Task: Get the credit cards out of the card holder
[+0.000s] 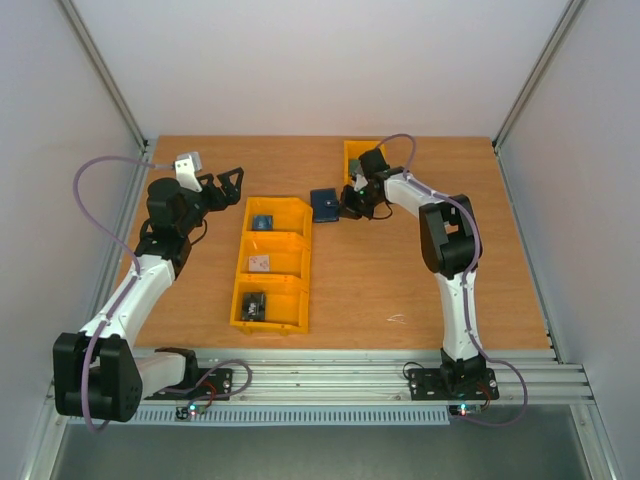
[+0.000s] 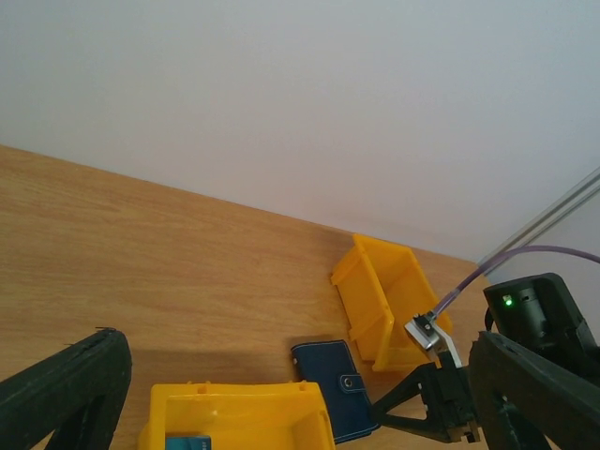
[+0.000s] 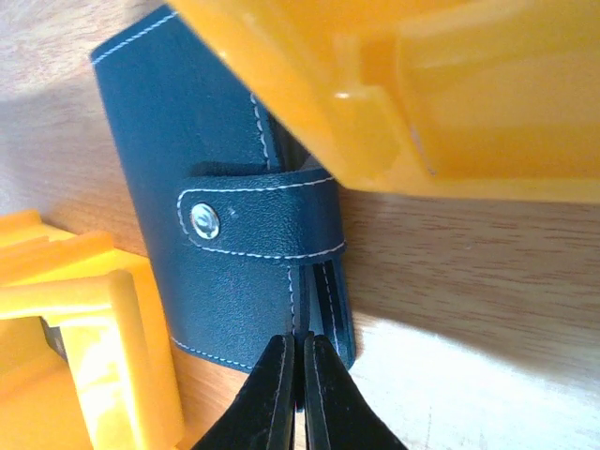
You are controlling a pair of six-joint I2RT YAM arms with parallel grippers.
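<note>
My right pincer (image 3: 300, 345) is sitting closed, tips touching the card holder (image 3: 225, 141) at three o'clock; left pincer (image 1: 226, 185) gaping, empty.

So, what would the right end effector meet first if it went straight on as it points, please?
The card holder: the shut right end effector points at its edge, tips seemingly touching it.

Bright, even, diffuse light; soft shadows on bench (image 1: 400, 290). Right wrist view: card holder (image 3: 225, 141) stitching crisp, near yellow bin (image 3: 450, 84) blurred, dark shadow beneath it, pale glare patch lower right.
</note>
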